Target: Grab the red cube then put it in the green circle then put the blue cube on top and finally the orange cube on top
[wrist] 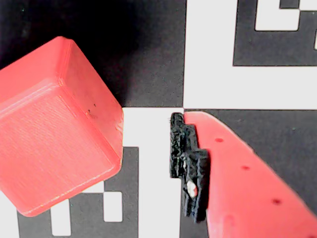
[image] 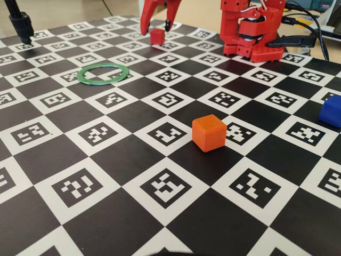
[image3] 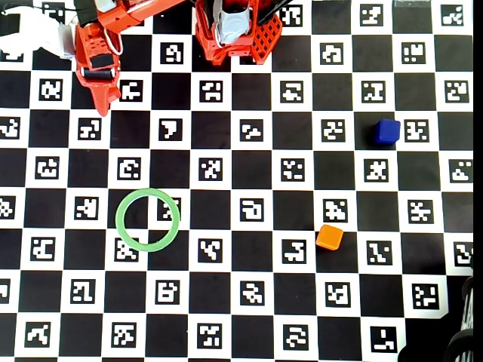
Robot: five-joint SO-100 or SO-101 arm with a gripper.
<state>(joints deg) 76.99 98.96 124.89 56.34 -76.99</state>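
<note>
The red cube [image: 156, 36] sits on the checkerboard at the far side, between the two fingers of my gripper [image: 156, 28], which is open and hangs just above it. In the wrist view the red cube [wrist: 54, 129] fills the left, with a clear gap to the black pad [wrist: 188, 163] of the one finger that shows. In the overhead view my gripper [image3: 102, 94] hides the red cube. The green circle [image: 103, 73] [image3: 148, 219] lies flat and empty. The orange cube [image: 209, 133] [image3: 329, 237] stands mid-board. The blue cube [image: 332, 111] [image3: 387, 130] is at the right.
The red arm base [image: 250, 32] [image3: 230, 30] stands at the far edge of the board. A black stand [image: 21, 24] is at the far left, and cables [image: 314, 32] run at the far right.
</note>
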